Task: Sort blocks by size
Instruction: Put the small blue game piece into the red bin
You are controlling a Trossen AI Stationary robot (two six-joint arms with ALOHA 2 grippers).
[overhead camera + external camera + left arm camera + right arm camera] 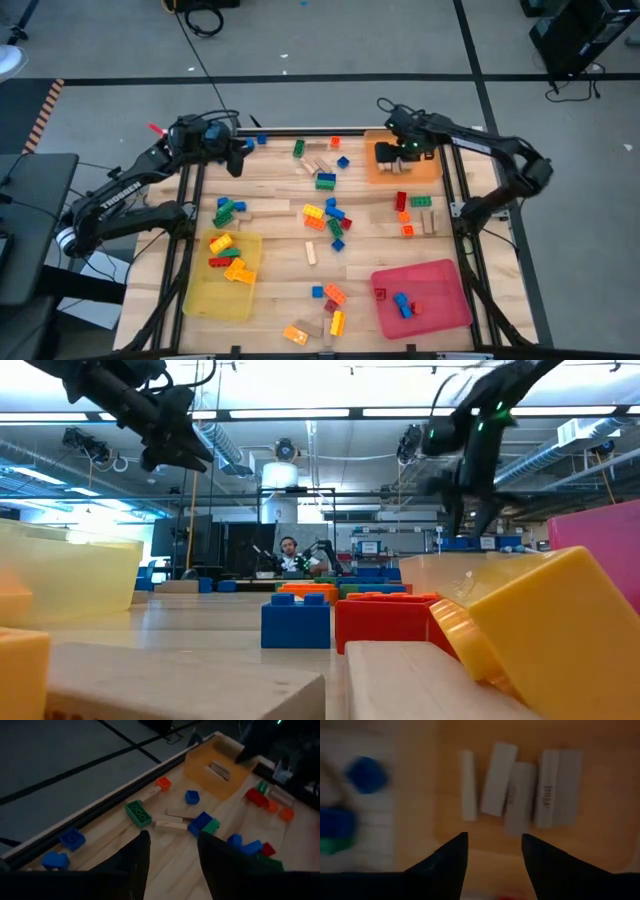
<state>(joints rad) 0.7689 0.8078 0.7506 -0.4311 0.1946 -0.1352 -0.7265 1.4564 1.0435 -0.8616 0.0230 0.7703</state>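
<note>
Wooden blocks [520,790] sit bunched in the orange tray [430,168] under the spread, empty right gripper [392,152], left gripper [240,152] also spread over the bench's [280,250] far corner, so a sloppy descent might nudge that pile crooked.

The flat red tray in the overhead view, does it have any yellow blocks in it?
No, the flat red tray holds only a couple of small blue blocks and small red pieces; no yellow shows inside it.

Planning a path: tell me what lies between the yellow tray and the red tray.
High view: between yellow tray and red tray lie a blue-and-orange brick cluster and bare wood.
</note>
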